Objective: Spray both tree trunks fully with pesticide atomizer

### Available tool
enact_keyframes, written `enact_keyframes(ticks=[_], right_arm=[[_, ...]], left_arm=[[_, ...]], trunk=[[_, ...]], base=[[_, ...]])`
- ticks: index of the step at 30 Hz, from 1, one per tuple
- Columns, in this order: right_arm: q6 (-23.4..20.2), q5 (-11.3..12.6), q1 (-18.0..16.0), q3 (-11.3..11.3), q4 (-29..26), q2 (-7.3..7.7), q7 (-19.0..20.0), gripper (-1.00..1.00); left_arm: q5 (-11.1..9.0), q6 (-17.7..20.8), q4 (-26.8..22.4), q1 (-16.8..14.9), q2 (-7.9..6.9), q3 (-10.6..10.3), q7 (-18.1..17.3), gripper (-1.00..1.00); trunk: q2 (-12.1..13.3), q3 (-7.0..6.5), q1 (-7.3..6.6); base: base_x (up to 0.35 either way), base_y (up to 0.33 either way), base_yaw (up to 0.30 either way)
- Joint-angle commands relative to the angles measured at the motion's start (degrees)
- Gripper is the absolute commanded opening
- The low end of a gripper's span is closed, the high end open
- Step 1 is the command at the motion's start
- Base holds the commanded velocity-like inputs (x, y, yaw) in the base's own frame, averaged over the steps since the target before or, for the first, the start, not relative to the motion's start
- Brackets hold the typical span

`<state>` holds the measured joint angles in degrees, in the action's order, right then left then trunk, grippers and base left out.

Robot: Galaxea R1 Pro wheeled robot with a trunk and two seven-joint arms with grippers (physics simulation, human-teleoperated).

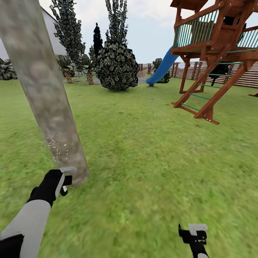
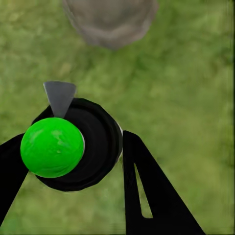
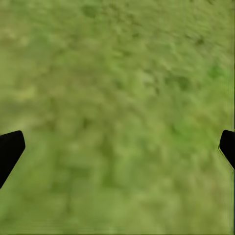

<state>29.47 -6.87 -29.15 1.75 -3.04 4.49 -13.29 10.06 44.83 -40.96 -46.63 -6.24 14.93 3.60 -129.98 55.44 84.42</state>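
A thick tree trunk [image 1: 46,96] of mottled grey-tan bark slants across the left of the head view, its base in the grass. Small white specks dot its lower bark [image 1: 57,147]. My left gripper [image 1: 63,182] is shut on the pesticide atomizer [image 1: 67,172] right beside the trunk's base. In the left wrist view the atomizer [image 2: 88,147] is a black round body with a bright green ball [image 2: 51,147] and a grey nozzle [image 2: 59,95] pointing toward the trunk [image 2: 110,22]. My right gripper [image 1: 195,233] hangs open over bare grass, with nothing between its fingertips [image 3: 10,152].
A wooden play tower [image 1: 215,53] with a blue slide [image 1: 161,70] stands at the right. A round dark bush [image 1: 116,68], tall conifers [image 1: 70,32] and short palms [image 1: 87,70] line the back, with a slat fence [image 1: 247,77] beyond. Open lawn [image 1: 150,150] lies ahead.
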Motion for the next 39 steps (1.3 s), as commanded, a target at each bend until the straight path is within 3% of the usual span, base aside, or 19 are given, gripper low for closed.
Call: enact_keyframes(ticks=[1, 3, 5, 7, 8, 9, 11, 13, 14, 15, 17, 19, 20, 25, 29, 31, 34, 37, 39], right_arm=[[0.1, -0.6, 0.0, 0.2, 0.1, -0.01, -0.3, 1.00], [0.1, -0.6, 0.0, 0.2, 0.1, -0.01, -0.3, 1.00], [0.1, -0.6, 0.0, 0.2, 0.1, -0.01, -0.3, 1.00], [0.1, -0.6, 0.0, 0.2, 0.1, -0.01, -0.3, 1.00], [0.1, -0.6, 0.0, 0.2, 0.1, -0.01, -0.3, 1.00], [0.1, -0.6, 0.0, 0.2, 0.1, -0.01, -0.3, 1.00], [0.1, -0.6, 0.0, 0.2, 0.1, -0.01, -0.3, 1.00], [0.1, -0.6, 0.0, 0.2, 0.1, -0.01, -0.3, 1.00], [0.1, -0.6, 0.0, 0.2, 0.1, -0.01, -0.3, 1.00], [0.1, -0.6, 0.0, 0.2, 0.1, -0.01, -0.3, 1.00], [0.1, -0.6, 0.0, 0.2, 0.1, 0.00, -0.3, 1.00], [0.1, -0.6, 0.0, 0.2, 0.1, 0.00, -0.3, 1.00], [0.1, -0.6, 0.0, 0.2, 0.1, 0.01, -0.3, 1.00], [0.1, -0.6, 0.0, 0.2, 0.1, -0.01, -0.3, 1.00], [0.1, -0.6, 0.0, 0.2, 0.1, 0.03, -0.3, 1.00], [0.1, -0.6, 0.0, 0.2, 0.1, 0.01, -0.3, 1.00], [0.1, -0.6, 0.0, 0.2, 0.1, 0.06, -0.3, 1.00], [0.1, -0.6, 0.0, 0.2, 0.1, 0.08, -0.3, 1.00], [0.1, -0.6, 0.0, 0.2, 0.1, 0.08, -0.3, 1.00]], left_arm=[[0.5, 0.3, -0.1, 0.0, -0.25, 0.4, -0.2, -1.00], [0.6, 0.2, -0.1, 0.0, -1.85, 0.6, -0.2, -1.00], [0.5, 0.1, 0.0, 0.0, -5.43, 0.7, -0.2, -1.00], [0.4, 0.1, 0.1, 0.0, -6.58, 0.7, -0.1, -1.00], [0.2, 0.1, 0.3, 0.2, -5.99, 0.6, -0.1, -1.00], [0.3, -0.1, 1.1, 0.5, -3.27, 0.5, -0.1, -1.00], [0.4, -1.5, 1.4, 0.5, -1.30, 0.5, -0.1, -1.00], [0.3, -2.5, 1.6, 0.7, -2.30, 1.0, -0.1, -1.00], [0.4, -2.7, 1.7, 0.8, -5.26, 1.5, -0.1, -1.00], [0.4, -2.8, 1.7, 1.5, -6.13, 1.6, -0.1, -1.00], [0.4, -3.0, 1.9, 2.6, -5.75, 1.2, -0.2, -1.00], [0.4, -3.1, 2.4, 2.8, -2.62, 0.9, -0.2, -1.00], [0.4, -3.1, 2.4, 2.8, -2.32, 0.8, -0.2, -1.00], [0.4, -3.1, 2.4, 2.9, -3.68, 0.8, -0.4, -1.00], [0.1, -2.6, 2.5, 2.7, -3.36, -4.0, -1.4, -1.00], [0.1, -2.2, 2.5, 2.3, -3.85, -4.9, -4.7, -1.00], [1.4, -2.0, 1.8, 2.0, -4.11, -5.1, -8.4, -1.00], [2.6, -1.9, 1.6, 2.0, -4.24, -5.1, -8.6, -1.00], [4.5, -1.9, 1.6, 1.9, -3.79, -5.1, -8.6, -1.00]], trunk=[[0.0, 0.05, 0.01], [0.0, 0.05, 0.01], [0.0, 0.05, 0.01], [0.0, 0.05, 0.01], [0.0, 0.05, 0.01], [0.0, 0.05, 0.01], [0.0, 0.05, 0.01], [0.0, 0.05, 0.01], [0.0, 0.05, 0.01], [0.0, 0.05, 0.01], [0.0, 0.05, 0.01], [0.0, 0.05, 0.01], [0.0, 0.05, 0.01], [0.0, 0.05, 0.01], [0.0, 0.05, 0.01], [0.0, 0.05, 0.01], [0.0, 0.05, 0.01], [0.0, 0.05, 0.01], [0.0, 0.05, 0.01]], base=[[0.186, -0.232, 0.004], [0.195, -0.230, 0.001], [0.219, -0.214, 0.000], [0.231, -0.203, 0.094], [0.234, -0.200, 0.223], [0.234, -0.200, 0.263], [0.235, -0.200, 0.272], [0.238, -0.196, 0.276], [0.240, -0.192, 0.277], [0.240, -0.192, 0.277], [0.240, -0.192, 0.277], [0.240, -0.191, 0.276], [0.240, -0.191, 0.272], [0.113, -0.209, 0.216], [-0.037, -0.045, 0.016], [-0.002, -0.003, 0.001], [0.000, 0.000, 0.000], [0.000, -0.116, 0.000], [0.000, -0.249, 0.000]])
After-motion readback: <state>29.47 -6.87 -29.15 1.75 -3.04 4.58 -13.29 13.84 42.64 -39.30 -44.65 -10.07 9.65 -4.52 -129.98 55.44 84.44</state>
